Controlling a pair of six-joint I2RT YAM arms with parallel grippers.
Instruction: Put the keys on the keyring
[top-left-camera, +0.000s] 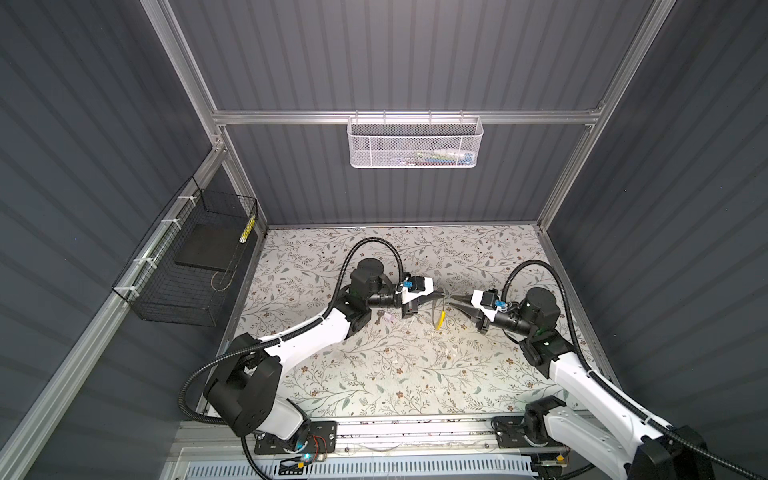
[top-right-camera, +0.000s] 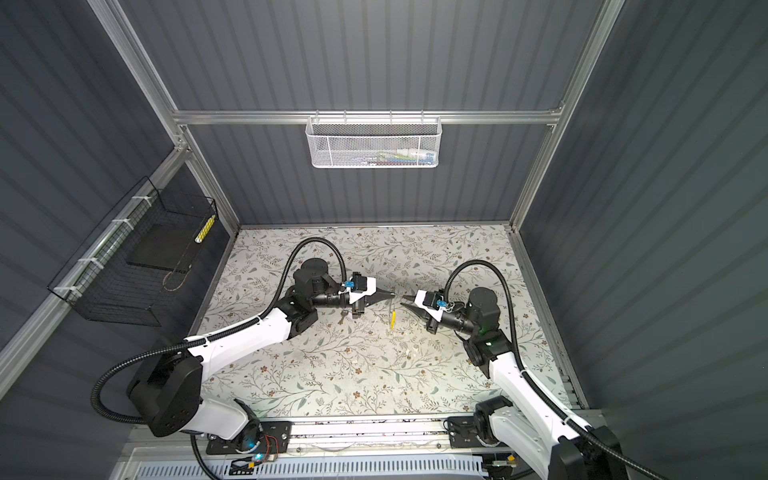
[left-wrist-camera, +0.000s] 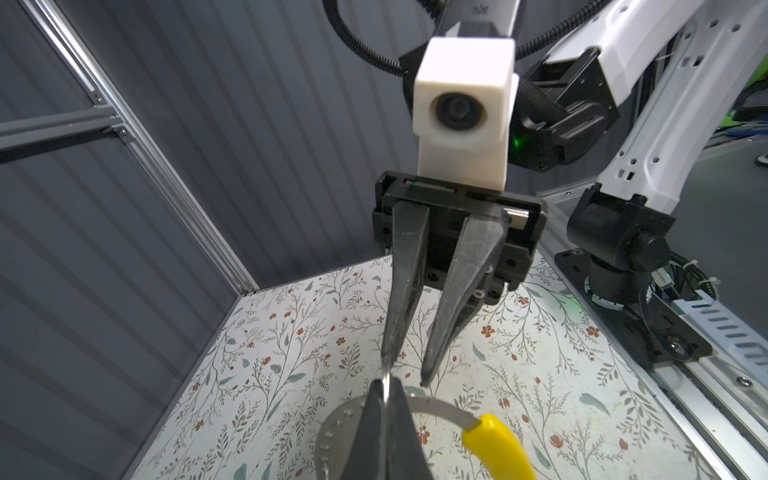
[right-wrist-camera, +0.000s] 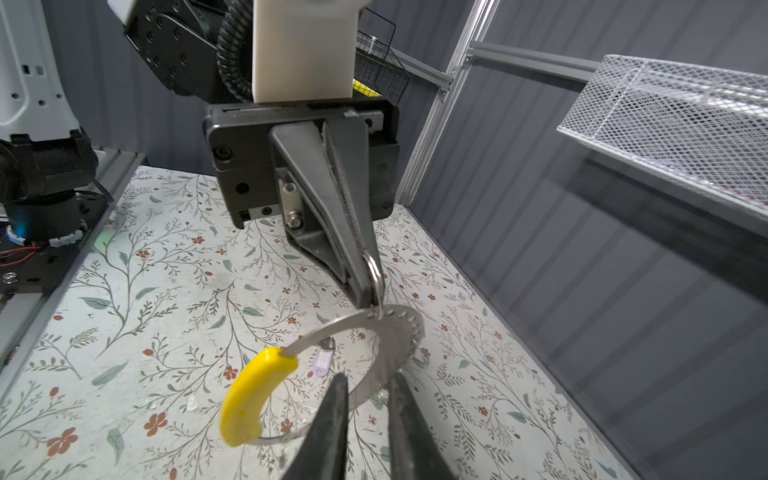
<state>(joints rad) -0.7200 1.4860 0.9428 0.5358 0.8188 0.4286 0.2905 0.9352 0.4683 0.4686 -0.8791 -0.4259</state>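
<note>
The keyring (right-wrist-camera: 399, 332), a wide grey metal hoop with a yellow tag (right-wrist-camera: 253, 399), hangs above the table between both grippers; it shows too in the left wrist view (left-wrist-camera: 336, 424) and a top view (top-left-camera: 434, 311). My left gripper (right-wrist-camera: 368, 297) is shut on a small wire ring (right-wrist-camera: 376, 268) that joins the hoop's perforated part. My right gripper (right-wrist-camera: 370, 376) is open, its jaws empty and just short of the hoop. A key with a lilac tag (right-wrist-camera: 322, 365) lies flat on the table under the left arm (top-left-camera: 384, 318).
A black wire basket (top-left-camera: 187, 266) hangs on the left wall and a white mesh basket (top-left-camera: 415, 141) on the back wall. The floral table (top-left-camera: 395, 374) ends at metal rails along the front and right. Both arm bases stand at the front edge.
</note>
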